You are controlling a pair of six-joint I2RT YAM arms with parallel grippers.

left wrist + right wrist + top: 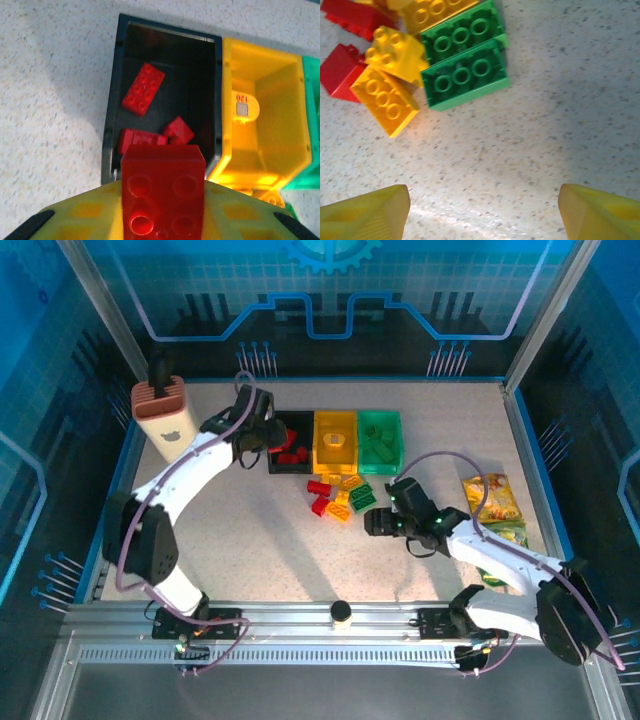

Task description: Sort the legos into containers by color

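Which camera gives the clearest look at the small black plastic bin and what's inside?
The left wrist view: it looks straight into the small black plastic bin, with three red studded bricks on its floor. The top external view shows the bin small and partly covered by the left arm.

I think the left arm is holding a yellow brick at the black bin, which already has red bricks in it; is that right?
Not quite. The left fingers hold a red brick, not a yellow one, as the left wrist view shows. The rest stands: it is at the black bin, which already has red bricks in it.
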